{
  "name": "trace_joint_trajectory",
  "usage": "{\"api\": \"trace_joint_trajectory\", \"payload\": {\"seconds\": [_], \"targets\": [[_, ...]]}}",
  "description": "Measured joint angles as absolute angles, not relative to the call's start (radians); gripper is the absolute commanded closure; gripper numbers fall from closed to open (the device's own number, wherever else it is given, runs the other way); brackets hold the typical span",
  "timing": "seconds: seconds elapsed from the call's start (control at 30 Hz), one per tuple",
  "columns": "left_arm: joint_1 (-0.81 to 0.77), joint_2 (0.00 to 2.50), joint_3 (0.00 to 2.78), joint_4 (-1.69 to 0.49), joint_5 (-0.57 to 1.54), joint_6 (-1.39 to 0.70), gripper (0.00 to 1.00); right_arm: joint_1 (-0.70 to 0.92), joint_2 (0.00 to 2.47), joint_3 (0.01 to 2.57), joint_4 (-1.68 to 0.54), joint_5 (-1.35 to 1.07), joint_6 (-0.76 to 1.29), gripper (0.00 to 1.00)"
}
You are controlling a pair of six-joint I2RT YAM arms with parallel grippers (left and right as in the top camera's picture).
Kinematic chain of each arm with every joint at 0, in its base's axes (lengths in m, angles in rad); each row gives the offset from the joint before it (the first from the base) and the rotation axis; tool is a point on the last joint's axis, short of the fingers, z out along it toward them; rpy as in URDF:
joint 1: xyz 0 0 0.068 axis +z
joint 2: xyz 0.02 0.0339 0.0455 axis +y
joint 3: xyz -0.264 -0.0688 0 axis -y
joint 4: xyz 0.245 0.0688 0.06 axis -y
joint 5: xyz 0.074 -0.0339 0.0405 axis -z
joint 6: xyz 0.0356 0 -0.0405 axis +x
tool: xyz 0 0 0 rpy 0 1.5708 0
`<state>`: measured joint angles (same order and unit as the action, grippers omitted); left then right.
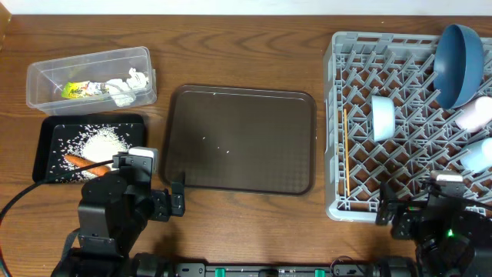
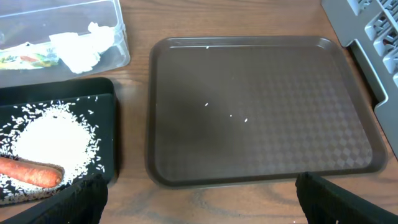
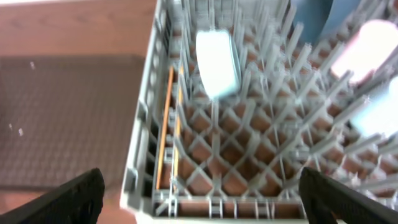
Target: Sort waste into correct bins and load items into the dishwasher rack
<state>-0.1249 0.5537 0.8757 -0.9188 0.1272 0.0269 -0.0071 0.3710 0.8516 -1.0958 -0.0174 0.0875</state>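
The table [image 1: 246, 54] is warm brown with darker wood grain, and the serving tray [image 1: 261, 115] is dark brown with a fine diamond-chequered texture and a few white specks. The clear tub [image 1: 46, 73] shows a yellow-green printed wrapper [image 1: 74, 90] and crumpled white paper [image 1: 127, 85], while the black tray [image 1: 48, 138] carries white rice [image 1: 104, 142] and an orange carrot piece [image 1: 77, 162]. The grey lattice rack [image 1: 354, 54] holds a dark-blue dish [image 1: 457, 61], a pale-teal bowl [image 1: 383, 117], a pink cup [image 1: 474, 114], a light-blue cup [image 1: 480, 154] and tan wooden chopsticks [image 1: 346, 150].
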Motion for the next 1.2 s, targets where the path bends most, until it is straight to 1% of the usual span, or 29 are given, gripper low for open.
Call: {"api": "trace_joint_trajectory", "payload": {"seconds": [0.17, 0.83, 1.0, 1.2], "targets": [[-0.125, 0.554, 0.876, -0.919, 0.127, 0.027, 0.01, -0.007, 0.371, 0.847, -1.177, -0.017, 0.088, 0.01], [-0.125, 0.554, 0.876, -0.918, 0.127, 0.027, 0.02, 0.010, 0.347, 0.844, -1.173, -0.009, 0.088, 0.01], [-0.125, 0.554, 0.876, -0.918, 0.127, 0.027, 0.02, 0.070, 0.214, 0.786, -1.036, -0.007, 0.087, 0.01], [-0.125, 0.555, 0.876, -0.918, 0.127, 0.027, 0.02, 0.092, 0.027, 0.582, -0.817, -0.006, 0.087, 0.01]]}}
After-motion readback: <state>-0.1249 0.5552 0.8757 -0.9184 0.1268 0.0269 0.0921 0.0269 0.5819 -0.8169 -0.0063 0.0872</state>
